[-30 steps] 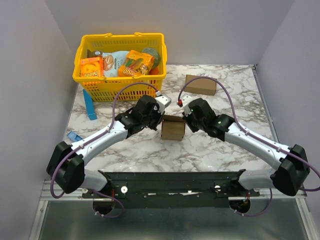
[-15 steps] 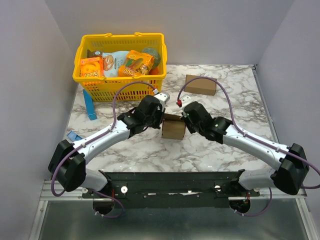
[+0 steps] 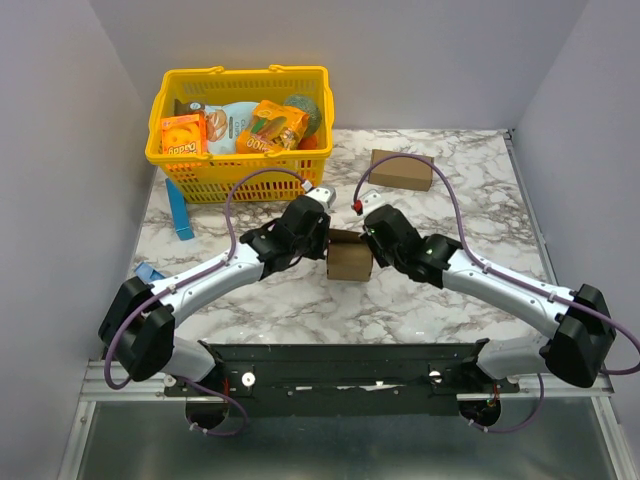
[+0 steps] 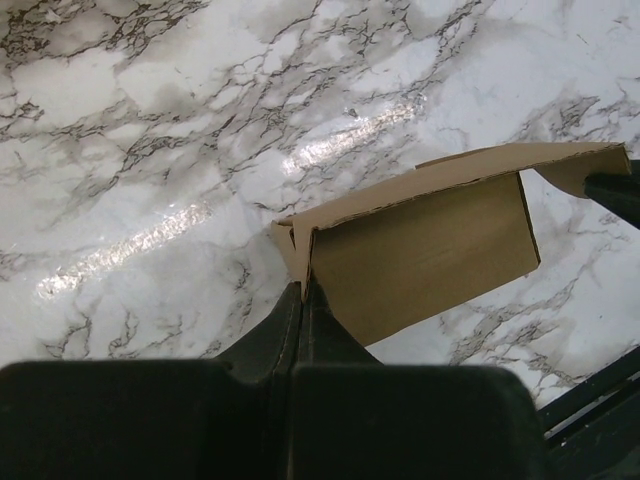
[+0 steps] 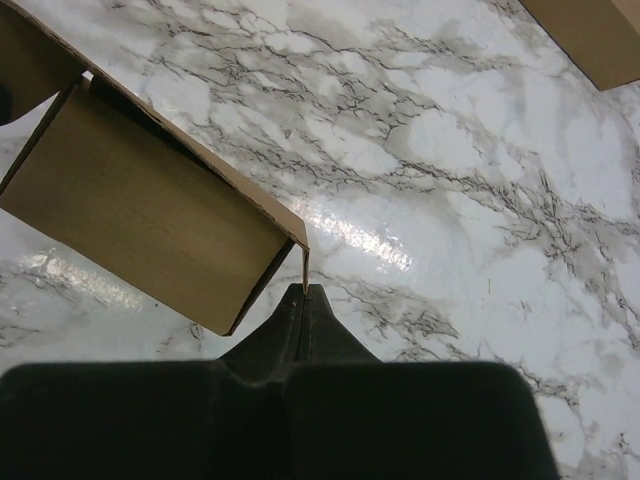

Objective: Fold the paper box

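The paper box (image 4: 425,250) is plain brown cardboard, matt and unprinted, with raw cut edges. Its thin flap is nipped in the left pincer (image 4: 302,288), whose fingers look like dull black plastic. The right pincer (image 5: 304,290) has the same matt black finish. Under and beyond both, the counter (image 4: 150,120) is smooth white marble-look with grey veins, showing glossy streaks.

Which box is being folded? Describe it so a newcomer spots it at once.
On the marble table, look where the left gripper and right gripper meet. The paper box stands between them, a flap pinched by each. It is small and squarish, unlike the longer brown carton behind.
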